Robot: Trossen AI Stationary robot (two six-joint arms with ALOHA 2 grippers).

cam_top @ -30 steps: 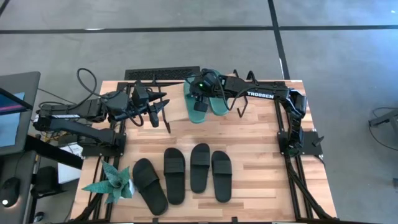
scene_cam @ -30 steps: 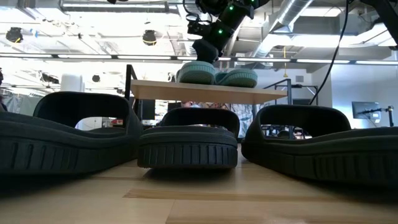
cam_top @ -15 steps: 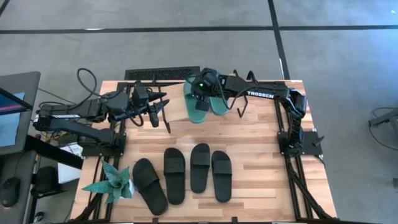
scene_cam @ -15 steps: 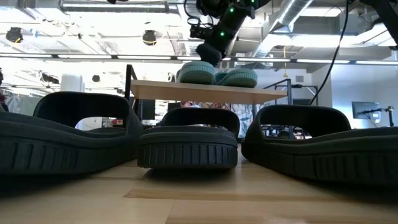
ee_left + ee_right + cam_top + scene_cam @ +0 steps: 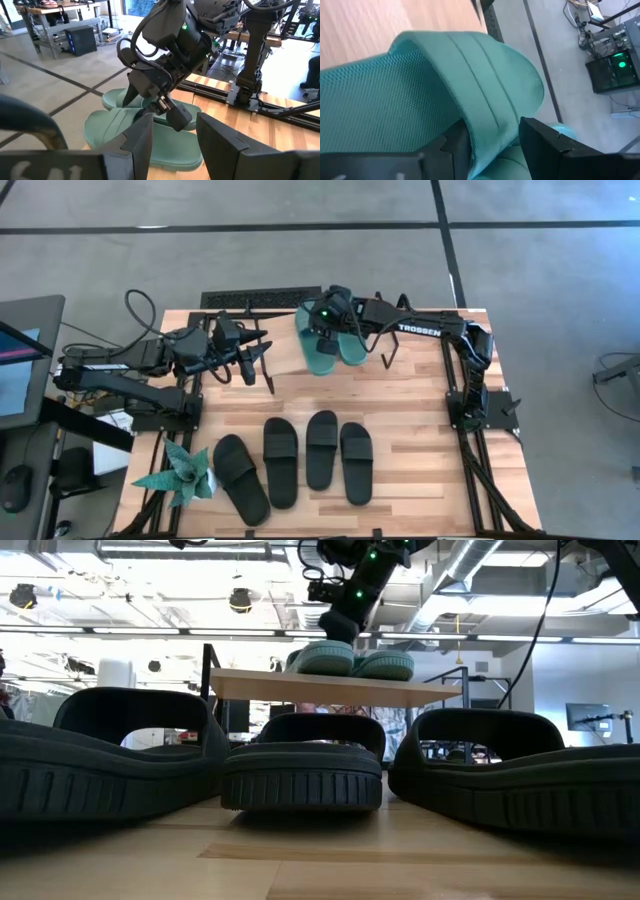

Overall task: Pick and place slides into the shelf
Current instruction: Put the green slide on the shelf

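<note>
Light wood plank table [image 5: 420, 410], carrying all items listed.

Shelf [image 5: 330, 688]: slanted wood top on thin black legs, at the table's far edge, near its middle.

Black slides [image 5: 296, 460], four: in a row near the table's front edge, long axes running front to far edge, straps toward the far edge. None shelved; judged the remaining work.

Teal slides [image 5: 325, 352], two: side by side on the shelf top, touching, long axes running front to far edge. One [image 5: 470, 120] has parted fingers around its strap, so its placing seems unfinished; roughly a third of the task appears done.

Right end effector [image 5: 160, 107]: over the shelf, fingers parted around the strap of the teal slide.

Left end effector [image 5: 247, 365]: waiting toward the table's left far corner, beside the shelf, fingers apart, holding nothing.
</note>
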